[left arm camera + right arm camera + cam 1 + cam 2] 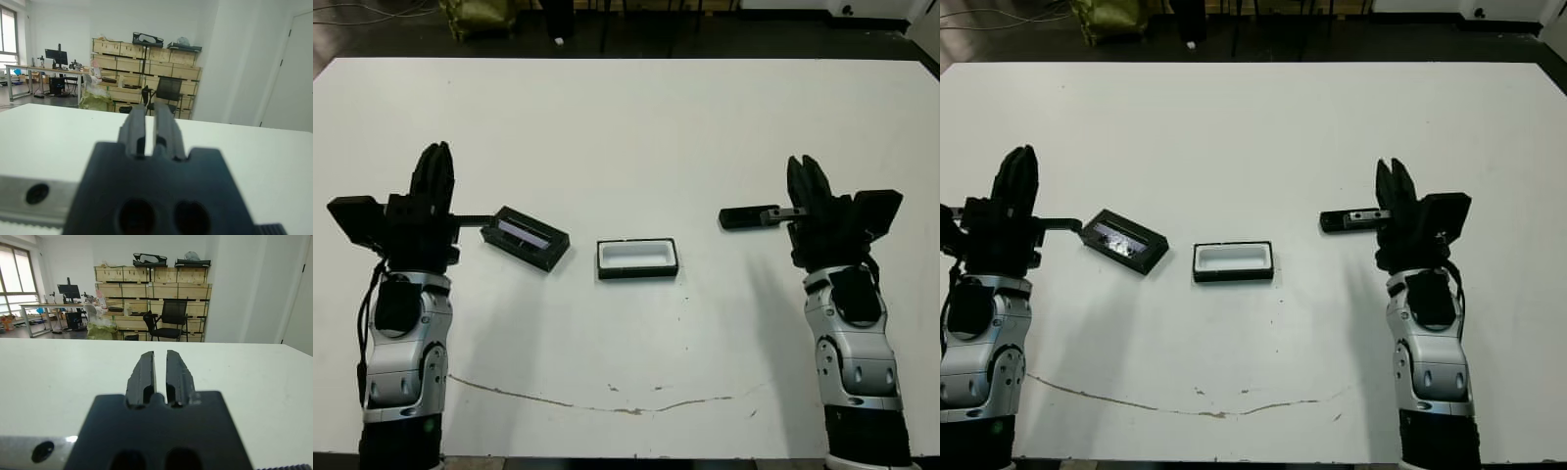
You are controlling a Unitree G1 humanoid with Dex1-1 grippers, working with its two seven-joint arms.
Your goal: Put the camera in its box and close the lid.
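Both claws, left claw (434, 166) and right claw (806, 173), nearly closed, empty, camera (749, 216) lying crosswise beside right claw

My white worktop (636, 127) carries 3 things: the lid (525, 237) on my left, the open box (637, 258) mid-worktop, the camera (750, 216) at right.

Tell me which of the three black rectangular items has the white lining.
The box, middle of the three, open with white interior. The lid to its left has a purplish strip; the camera to its right is a slim bar.
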